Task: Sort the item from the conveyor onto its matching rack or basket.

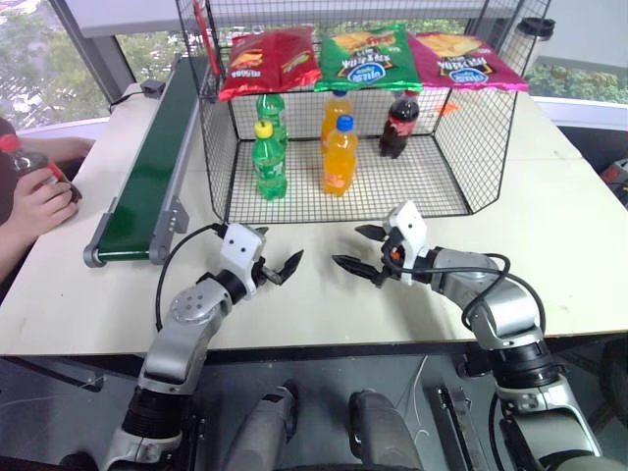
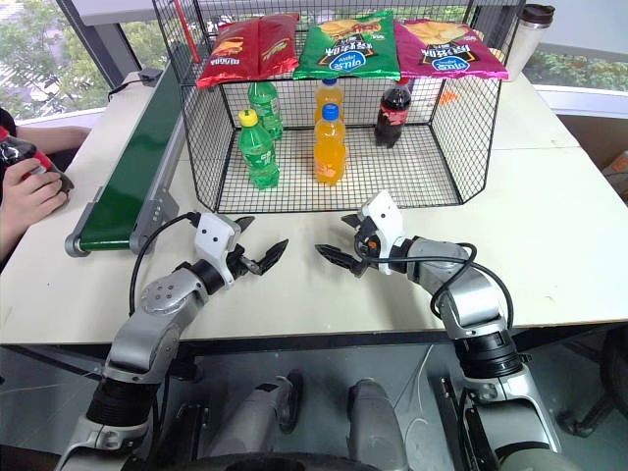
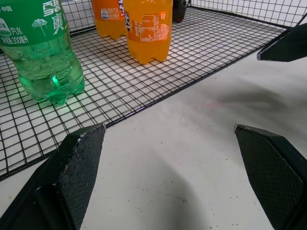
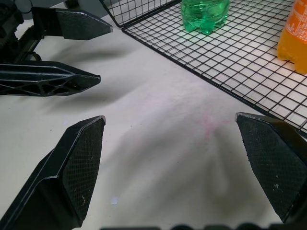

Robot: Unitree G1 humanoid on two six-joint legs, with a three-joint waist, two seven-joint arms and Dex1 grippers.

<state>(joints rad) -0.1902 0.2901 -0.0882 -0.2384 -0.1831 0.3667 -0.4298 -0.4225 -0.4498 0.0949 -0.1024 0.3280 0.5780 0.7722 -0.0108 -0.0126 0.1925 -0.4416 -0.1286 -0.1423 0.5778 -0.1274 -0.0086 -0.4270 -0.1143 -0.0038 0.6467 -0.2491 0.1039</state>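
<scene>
A white tabletop (image 1: pixel 549 245) carries a long dark-green conveyor (image 1: pixel 152 172) on the robot's left and a black wire-mesh cage (image 1: pixel 461 147) at the centre. Inside the cage stand two green soda bottles (image 1: pixel 268 159), two orange soda bottles (image 1: pixel 340 155) and one cola bottle (image 1: pixel 398 125), in three rows from left to right. Three snack bags lie on the cage's top: a red bag (image 1: pixel 267 59), a green bag (image 1: pixel 368 56) and a pink bag (image 1: pixel 461 59).

The item to sort, a second cola bottle with a red cap (image 1: pixel 29 162), is off the belt, held in a person's hand (image 1: pixel 37 204) at the far left edge, beside the conveyor's near end.

Both robot arms hover low over the bare tabletop in front of the cage, pointing towards each other. The left gripper (image 1: pixel 280 269) has its two black fingers spread wide and holds nothing. The right gripper (image 1: pixel 361 249) is likewise spread wide and empty. The two grippers are near each other but apart.
</scene>
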